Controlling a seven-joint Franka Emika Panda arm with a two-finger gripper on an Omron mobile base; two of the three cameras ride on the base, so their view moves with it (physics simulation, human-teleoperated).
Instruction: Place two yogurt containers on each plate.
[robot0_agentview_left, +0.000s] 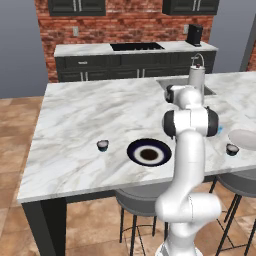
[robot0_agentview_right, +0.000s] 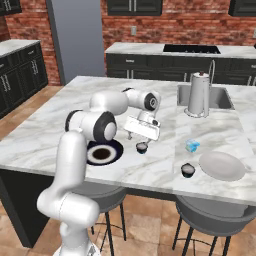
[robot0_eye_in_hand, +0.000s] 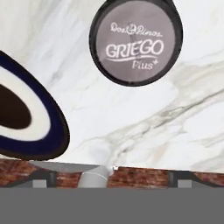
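Note:
My gripper (robot0_agentview_right: 142, 137) hangs open just above a dark round yogurt cup (robot0_agentview_right: 142, 147) on the marble island; nothing is between its fingers. The hand view looks down on this cup's pale "Griego" lid (robot0_eye_in_hand: 135, 41), with the navy plate (robot0_eye_in_hand: 26, 109) beside it. The navy plate (robot0_agentview_left: 149, 152) with white ring and brown centre holds nothing. A second dark cup (robot0_agentview_left: 102, 145) stands left of it. A third dark cup (robot0_agentview_right: 188, 170) sits next to the whitish plate (robot0_agentview_right: 221, 166), which is bare. The light blue cup (robot0_agentview_right: 192, 145) stands a little behind them.
A tall steel cylinder with a knob (robot0_agentview_right: 198, 95) stands by the sink (robot0_agentview_right: 222, 97) at the island's back. Stools (robot0_agentview_right: 210, 212) sit under the near edge. My own arm (robot0_agentview_left: 189, 150) blocks part of the left base view.

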